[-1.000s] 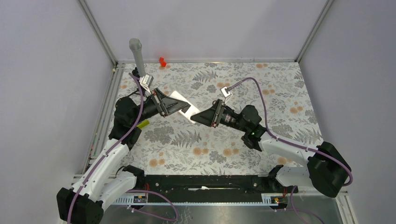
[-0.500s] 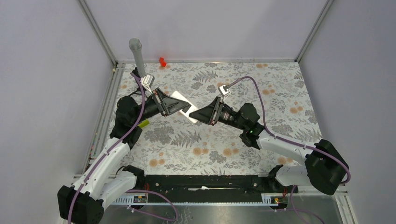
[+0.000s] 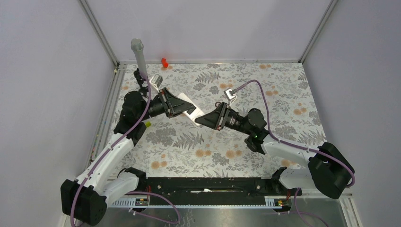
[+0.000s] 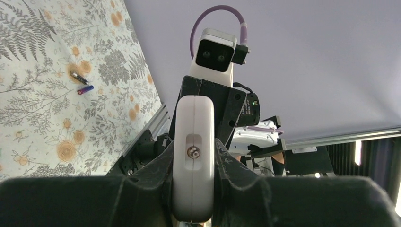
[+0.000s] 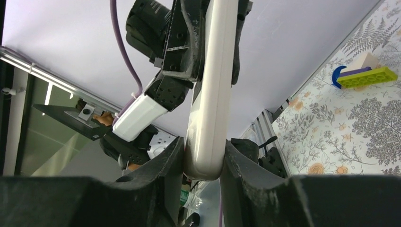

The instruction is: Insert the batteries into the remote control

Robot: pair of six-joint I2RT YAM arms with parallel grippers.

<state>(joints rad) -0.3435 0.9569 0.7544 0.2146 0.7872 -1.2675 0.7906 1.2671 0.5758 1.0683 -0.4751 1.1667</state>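
left gripper (image 4: 194, 157) twisted, gripping remote control (image 3: 195, 113) (right gripper (image 5: 203, 152) is closing on the other end)

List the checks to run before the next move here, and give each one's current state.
1. Left gripper shut on the remote control: ok.
2. Right gripper shut on the remote's other end: not yet, still closing.
3. Batteries located: ok, both lie close together on the table, away from either gripper.
4. A gripper free to pick up a battery: not ok, the left holds the remote and the right is closing on it.
5. Battery compartment open and facing up: cannot tell.
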